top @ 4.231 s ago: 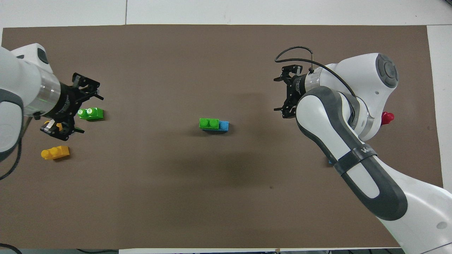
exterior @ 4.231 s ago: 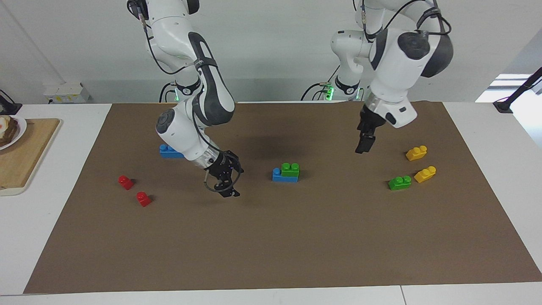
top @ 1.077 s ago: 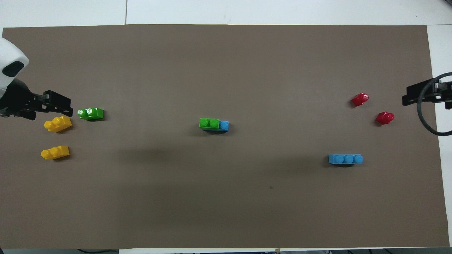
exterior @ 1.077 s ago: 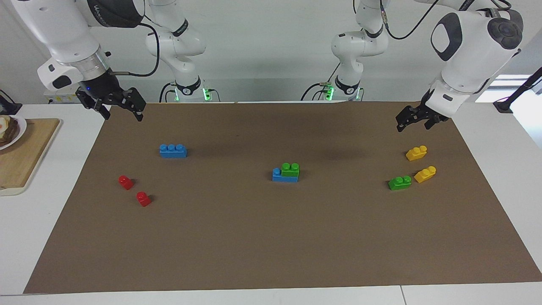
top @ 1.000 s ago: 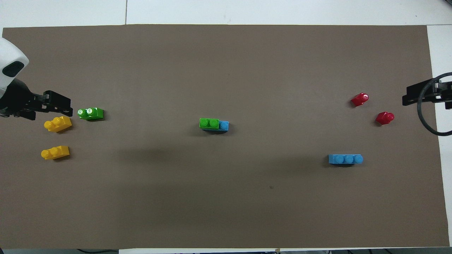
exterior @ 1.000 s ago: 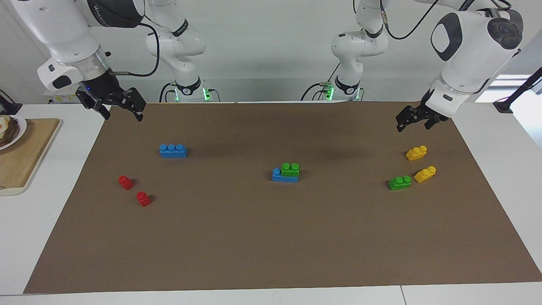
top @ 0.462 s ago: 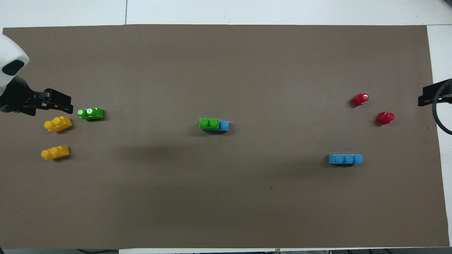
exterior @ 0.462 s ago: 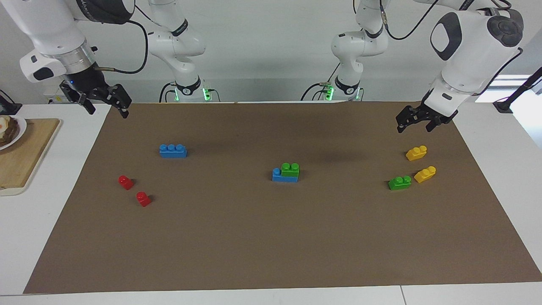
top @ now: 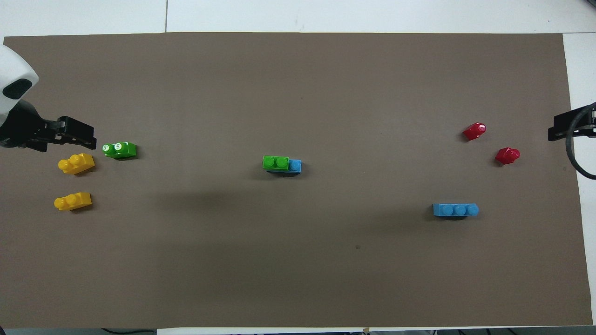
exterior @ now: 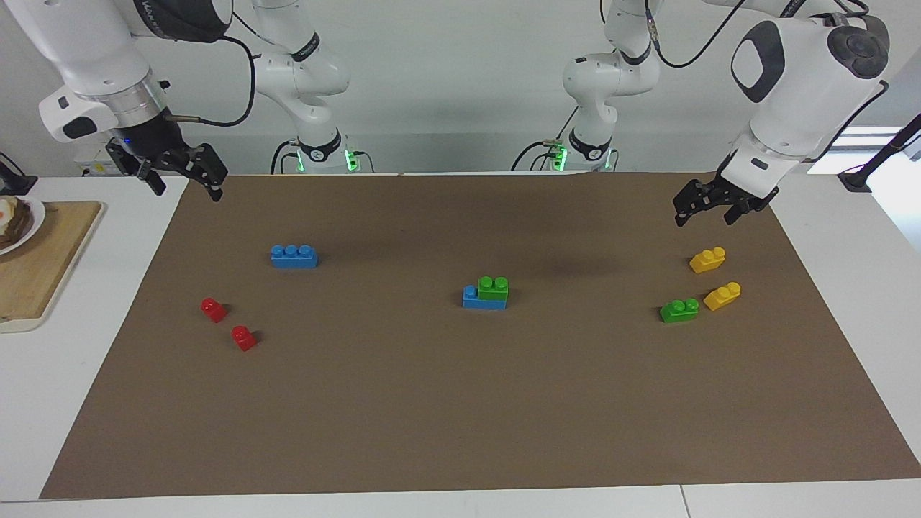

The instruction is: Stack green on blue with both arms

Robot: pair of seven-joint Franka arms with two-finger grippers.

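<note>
A green brick (exterior: 493, 288) sits on a blue brick (exterior: 473, 299) in the middle of the brown mat, covering two of its studs; the stack also shows in the overhead view (top: 275, 162). A second green brick (exterior: 679, 310) lies toward the left arm's end, and a second blue brick (exterior: 293, 256) toward the right arm's end. My left gripper (exterior: 704, 214) is open, empty and raised over the mat's edge near the yellow bricks. My right gripper (exterior: 185, 187) is open, empty and raised over the mat's edge at the right arm's end.
Two yellow bricks (exterior: 707, 260) (exterior: 722, 296) lie beside the loose green brick. Two red bricks (exterior: 214, 309) (exterior: 243, 337) lie farther from the robots than the loose blue brick. A wooden board (exterior: 43, 266) with a plate (exterior: 18, 219) stands off the mat at the right arm's end.
Both arms have drawn back from the middle stack to the table's ends and risen. In the last half second the right gripper shifted slightly back toward the mat. The bricks have not moved.
</note>
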